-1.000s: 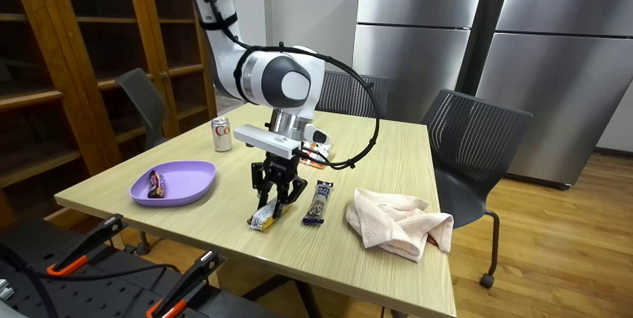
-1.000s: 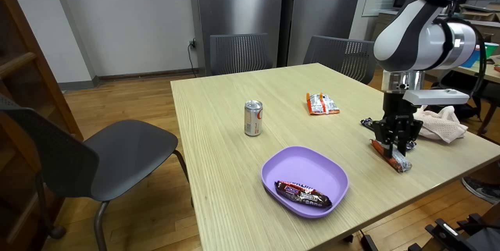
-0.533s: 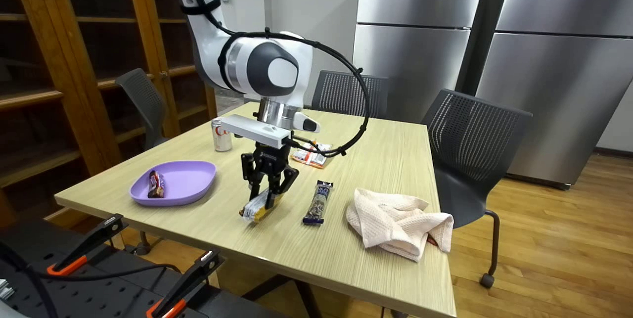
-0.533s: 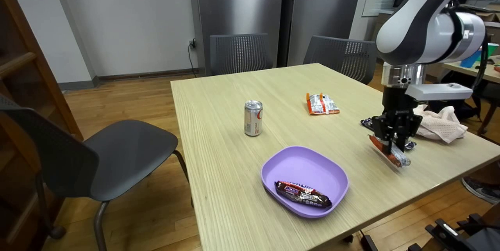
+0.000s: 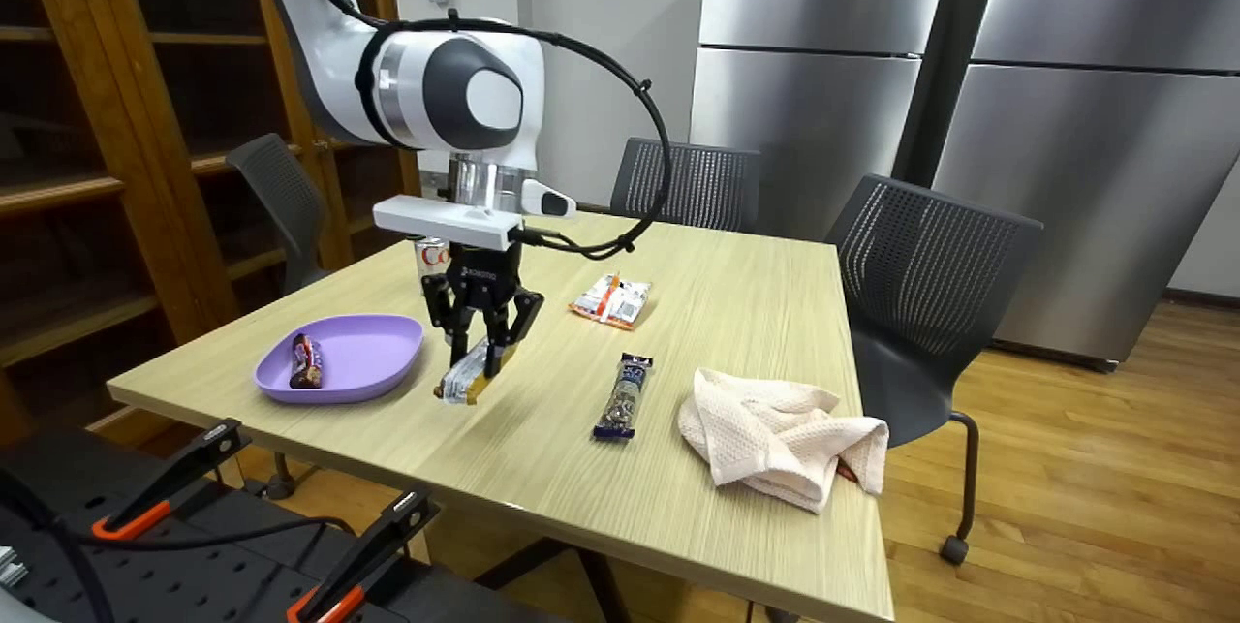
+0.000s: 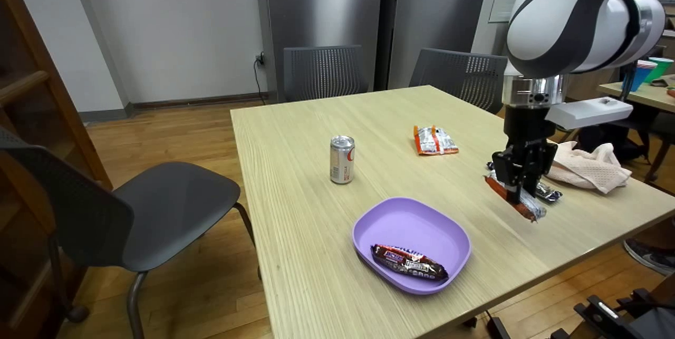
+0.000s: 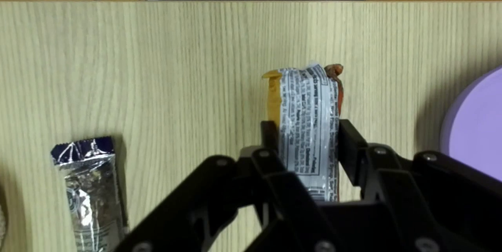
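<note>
In an exterior view, steel refrigerators (image 5: 1090, 148) gleam upper right, and here's a crumpled towel (image 5: 775, 439) slumped lower right!

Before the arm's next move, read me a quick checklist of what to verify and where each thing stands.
1. Grip placement: ok; the gripper is closed on the yellow-and-silver bar from both sides.
2. Grip firmness: cannot tell from pictures.
3. Held bar raised: ok; it appears lifted off the table.
4. Purple plate: ok; sits upright, with a dark snack bar in it.
5. Soda can: ok; standing upright, apart from the plate.
6. Navy-ended bar: ok; lies on the table, apart from the held bar.
</note>
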Action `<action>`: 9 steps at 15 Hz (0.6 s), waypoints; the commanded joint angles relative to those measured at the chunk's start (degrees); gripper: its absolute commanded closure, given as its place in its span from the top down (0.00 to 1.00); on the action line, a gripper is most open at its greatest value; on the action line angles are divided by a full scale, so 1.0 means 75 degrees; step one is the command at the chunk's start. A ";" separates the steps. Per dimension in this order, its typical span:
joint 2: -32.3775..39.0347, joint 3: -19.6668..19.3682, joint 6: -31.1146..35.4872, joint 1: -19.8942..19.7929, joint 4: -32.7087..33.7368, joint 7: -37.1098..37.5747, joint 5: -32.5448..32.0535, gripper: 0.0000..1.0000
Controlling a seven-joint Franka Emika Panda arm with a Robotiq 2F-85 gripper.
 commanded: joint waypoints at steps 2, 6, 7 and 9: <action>-0.0691 0.0122 0.0202 0.0495 -0.0561 0.0550 -0.0574 0.17; -0.0829 0.0319 0.0213 0.0903 -0.0637 0.0866 -0.0792 0.17; -0.0828 0.0373 0.0210 0.0999 -0.0623 0.0936 -0.0817 0.17; -0.0820 0.0490 0.0176 0.1150 -0.0570 0.1045 -0.0839 0.17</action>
